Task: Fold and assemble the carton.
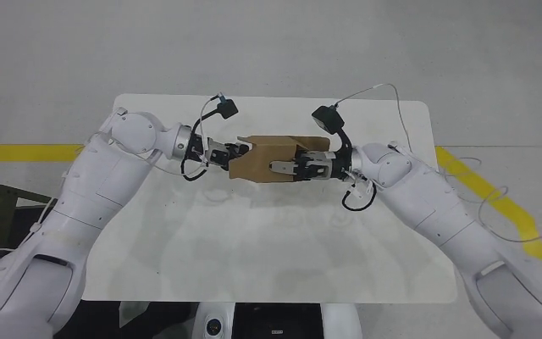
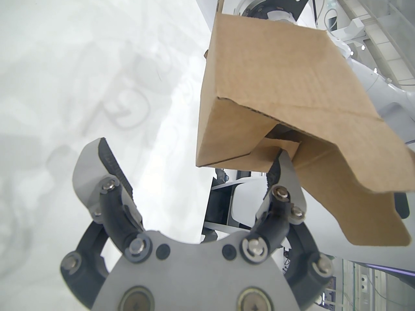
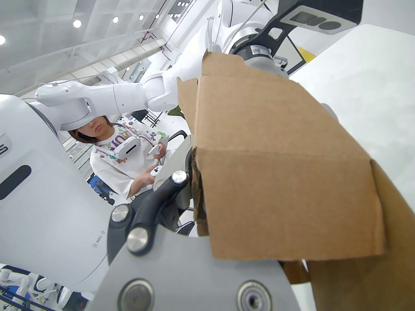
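A brown carton (image 1: 267,158), partly folded, hangs above the middle of the far half of the white table (image 1: 254,254), between my two grippers. My left gripper (image 1: 240,154) is at its left end and is open (image 2: 194,160). One of its fingers (image 2: 283,171) is tucked under a loose end flap of the carton (image 2: 275,82), while the other finger (image 2: 110,160) is free over the table. My right gripper (image 1: 286,167) is shut on the carton's right end. In the right wrist view the carton (image 3: 278,169) covers most of that gripper.
The table's far edge (image 1: 271,98) runs just behind the carton. Open tabletop lies in front of it, toward the near edge. Yellow floor tape (image 1: 34,152) lines both sides of the table.
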Tool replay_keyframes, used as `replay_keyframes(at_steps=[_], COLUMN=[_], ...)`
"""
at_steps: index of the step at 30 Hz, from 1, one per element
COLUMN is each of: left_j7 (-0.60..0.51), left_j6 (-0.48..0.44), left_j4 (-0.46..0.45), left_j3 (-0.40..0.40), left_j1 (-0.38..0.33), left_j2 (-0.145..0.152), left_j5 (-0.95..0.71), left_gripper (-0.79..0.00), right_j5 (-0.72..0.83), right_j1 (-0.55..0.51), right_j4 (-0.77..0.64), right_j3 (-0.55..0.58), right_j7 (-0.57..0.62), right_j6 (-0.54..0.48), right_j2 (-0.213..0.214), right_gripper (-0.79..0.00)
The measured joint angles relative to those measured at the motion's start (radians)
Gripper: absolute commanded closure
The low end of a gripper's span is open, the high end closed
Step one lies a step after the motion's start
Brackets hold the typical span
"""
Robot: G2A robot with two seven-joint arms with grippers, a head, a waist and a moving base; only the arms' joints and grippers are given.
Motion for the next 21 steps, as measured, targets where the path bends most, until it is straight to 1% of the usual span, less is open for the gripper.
replay_keyframes(at_steps=[4,10,17,21], left_j7=[0.000,0.005,0.012,0.009], left_j6=[0.000,-0.005,-0.012,-0.009], left_j4=[0.001,0.022,0.036,0.025], left_j3=[-0.001,-0.030,-0.092,-0.111], left_j1=[0.002,-0.002,0.004,0.014], left_j2=[0.000,0.007,0.026,0.034], left_j5=[0.001,-0.007,-0.023,-0.024], left_gripper=[-0.785,-0.785,-0.785,-0.785], right_j5=[-0.001,-0.022,-0.037,-0.030], right_j1=[-0.001,-0.005,0.008,0.024], right_j4=[0.009,0.016,-0.003,-0.025], right_j3=[0.004,-0.017,-0.082,-0.119], right_j7=[0.000,0.000,0.000,0.000], right_j6=[0.000,0.000,0.000,0.000], right_j2=[0.009,0.039,0.082,0.096], right_gripper=[0.000,0.000,0.000,0.000])
